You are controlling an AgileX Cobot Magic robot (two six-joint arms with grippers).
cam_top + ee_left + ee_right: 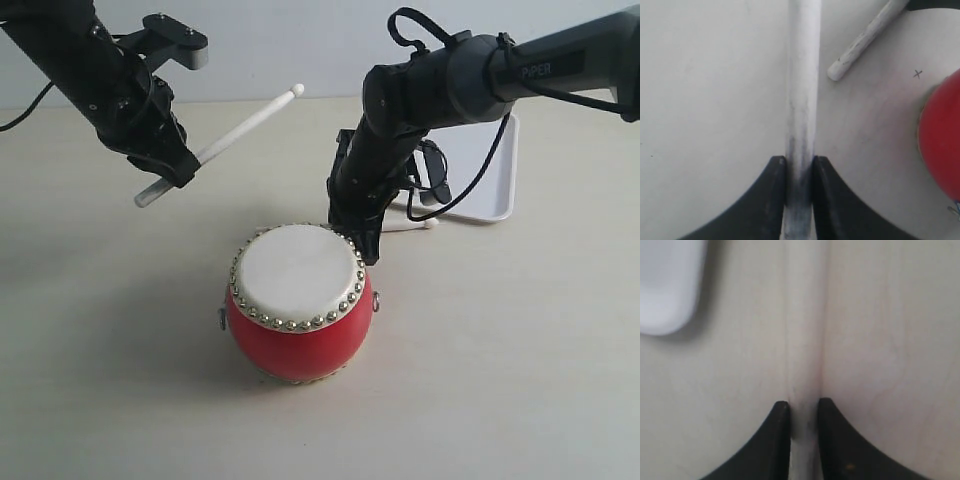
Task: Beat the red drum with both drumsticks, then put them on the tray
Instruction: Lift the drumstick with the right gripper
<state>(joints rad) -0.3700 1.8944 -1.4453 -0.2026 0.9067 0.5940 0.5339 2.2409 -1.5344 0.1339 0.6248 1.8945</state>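
- Showing red drum [298, 300] just beside right jaws.
- Pinching one drumstick [802, 75] between left gripper [799, 162] jaws.
- Pinching other drumstick [805, 340] between right gripper [804, 406] jaws, tray [485, 175] beyond.

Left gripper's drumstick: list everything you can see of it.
The left drumstick is a slim, pale cream stick, wood by its look, with a small rounded tip and a flat butt end. The left gripper is shut on it near the butt, black fingers pressing both sides; grey smudges mark the shaft there. It hangs in the air, tilted tip-up, clear of the red drum, and touches nothing but the gripper.
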